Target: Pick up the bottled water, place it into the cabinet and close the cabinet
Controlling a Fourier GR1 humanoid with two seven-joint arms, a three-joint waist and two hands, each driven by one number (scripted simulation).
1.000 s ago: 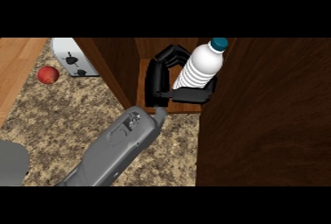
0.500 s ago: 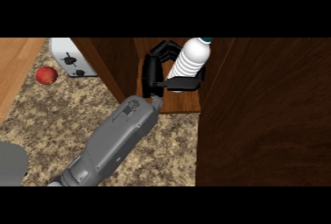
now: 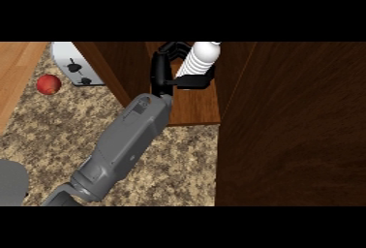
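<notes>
One grey forearm (image 3: 121, 145) crosses the speckled stone surface (image 3: 43, 131) from the lower left and reaches up into the open wooden cabinet (image 3: 129, 68). At its end the black robot hand (image 3: 172, 72) is curled round the bottled water (image 3: 200, 57), grasping it about the lower body, with fingers arching over the bottle's left side and a dark part wrapping across below it. Which arm this is cannot be told from the view. The bottle is white and ribbed, held tilted to the right inside the cabinet, above the brown cabinet floor (image 3: 196, 106); its top is cut off by the upper edge of the view, and whether its base touches the cabinet floor cannot be told, since the robot hand hides it.

Right of the bottled water stands the cabinet's dark wooden door (image 3: 293, 121), swung open and filling the right side of the view. Left of the cabinet, just beside its side wall, a silver toaster (image 3: 75, 68) sits on the surface, and further left of the cabinet a red apple (image 3: 49, 84) lies near a light wooden strip (image 3: 14, 72). At the lower left corner, well away from the cabinet, a grey rounded shape (image 3: 10, 184) shows at the edge.
</notes>
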